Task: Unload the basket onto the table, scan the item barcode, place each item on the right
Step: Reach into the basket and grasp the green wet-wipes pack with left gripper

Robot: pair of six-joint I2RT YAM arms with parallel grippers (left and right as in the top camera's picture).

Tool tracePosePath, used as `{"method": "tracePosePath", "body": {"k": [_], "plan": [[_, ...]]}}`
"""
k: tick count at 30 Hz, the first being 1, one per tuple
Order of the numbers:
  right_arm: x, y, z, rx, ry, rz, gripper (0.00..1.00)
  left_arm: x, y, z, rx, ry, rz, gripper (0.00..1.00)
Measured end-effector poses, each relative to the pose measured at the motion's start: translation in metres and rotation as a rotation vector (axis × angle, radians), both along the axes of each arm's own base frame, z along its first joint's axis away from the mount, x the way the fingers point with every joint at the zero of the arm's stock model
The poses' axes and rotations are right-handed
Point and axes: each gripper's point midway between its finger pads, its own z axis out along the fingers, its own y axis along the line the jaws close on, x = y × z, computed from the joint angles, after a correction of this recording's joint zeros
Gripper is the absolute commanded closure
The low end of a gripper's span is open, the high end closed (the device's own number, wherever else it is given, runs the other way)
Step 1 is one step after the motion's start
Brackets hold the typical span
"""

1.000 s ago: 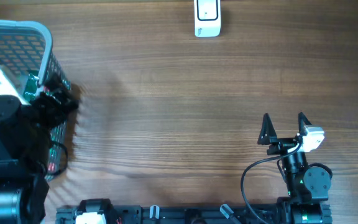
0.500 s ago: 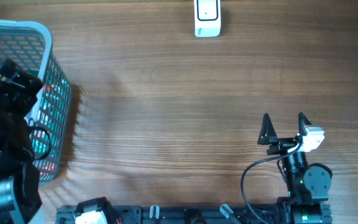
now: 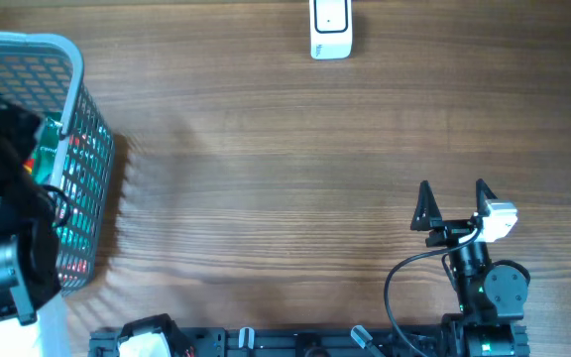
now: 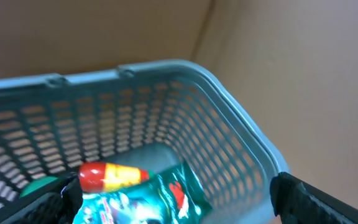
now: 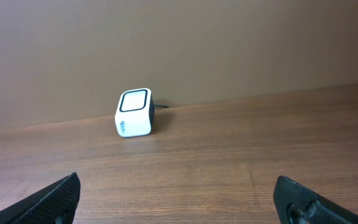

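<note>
The pale blue mesh basket (image 4: 229, 99) stands at the table's left edge. Inside it lie a red and yellow item (image 4: 110, 175) and a glossy green packet (image 4: 143, 200); no barcode shows on either. My left gripper (image 4: 179, 205) hangs open over the basket's inside, high above these items and holding nothing. The white barcode scanner (image 3: 330, 30) stands at the far middle of the table and also shows in the right wrist view as the scanner (image 5: 134, 112). My right gripper (image 3: 453, 201) rests open and empty near the front right, pointing toward the scanner.
The left arm (image 3: 8, 228) covers much of the basket (image 3: 77, 109) from above. Bare wooden table (image 3: 266, 178) lies between the basket and the right arm. A brown wall stands behind the scanner.
The left arm has swung left from the basket's right rim to over its inside. The right arm has not moved.
</note>
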Motion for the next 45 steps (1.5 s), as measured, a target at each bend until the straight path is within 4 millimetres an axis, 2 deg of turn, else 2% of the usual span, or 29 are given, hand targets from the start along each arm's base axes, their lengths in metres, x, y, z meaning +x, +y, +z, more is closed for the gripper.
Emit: {"method": "tracePosePath", "body": {"k": [2, 4, 6, 8, 10, 12, 13, 17, 24, 30, 35, 40, 41, 42, 45], "plan": [[0.000, 0.000, 0.000, 0.000, 0.000, 0.000, 0.00, -0.013, 0.017, 0.010, 0.009, -0.027, 0.086, 0.00], [0.000, 0.000, 0.000, 0.000, 0.000, 0.000, 0.00, -0.026, 0.034, 0.008, -0.016, -0.032, 0.168, 0.00], [0.000, 0.000, 0.000, 0.000, 0.000, 0.000, 0.00, -0.032, 0.050, -0.019, -0.134, 0.007, 0.221, 0.00], [0.000, 0.000, 0.000, 0.000, 0.000, 0.000, 0.00, -0.027, 0.060, -0.048, -0.251, 0.046, 0.240, 0.00], [0.000, 0.000, 0.000, 0.000, 0.000, 0.000, 0.00, -0.010, 0.071, -0.097, -0.431, 0.126, 0.237, 0.00], [0.000, 0.000, 0.000, 0.000, 0.000, 0.000, 0.00, 0.003, 0.073, -0.141, -0.584, 0.216, 0.229, 0.00], [0.000, 0.000, 0.000, 0.000, 0.000, 0.000, 0.01, 0.005, 0.072, -0.157, -0.636, 0.254, 0.232, 0.00], [0.000, 0.000, 0.000, 0.000, 0.000, 0.000, 0.00, 0.009, 0.067, -0.206, -0.789, 0.384, 0.243, 0.00], [0.000, 0.000, 0.000, 0.000, 0.000, 0.000, 0.00, 0.005, 0.061, -0.239, -0.860, 0.465, 0.256, 0.00], [0.000, 0.000, 0.000, 0.000, 0.000, 0.000, 0.00, -0.008, 0.055, -0.280, -0.901, 0.509, 0.279, 0.00], [0.000, 0.000, 0.000, 0.000, 0.000, 0.000, 0.00, -0.030, 0.063, -0.293, -0.941, 0.511, 0.347, 0.00], [0.000, 0.000, 0.000, 0.000, 0.000, 0.000, 0.00, -0.036, 0.065, -0.313, -0.946, 0.500, 0.363, 0.00], [0.000, 0.000, 0.000, 0.000, 0.000, 0.000, 0.00, -0.035, 0.066, -0.319, -0.941, 0.494, 0.361, 0.00], [0.000, 0.000, 0.000, 0.000, 0.000, 0.000, 0.00, -0.037, 0.063, -0.335, -0.945, 0.495, 0.358, 0.00], [0.000, 0.000, 0.000, 0.000, 0.000, 0.000, 0.00, -0.031, 0.060, -0.357, -0.945, 0.452, 0.324, 0.01]]}}
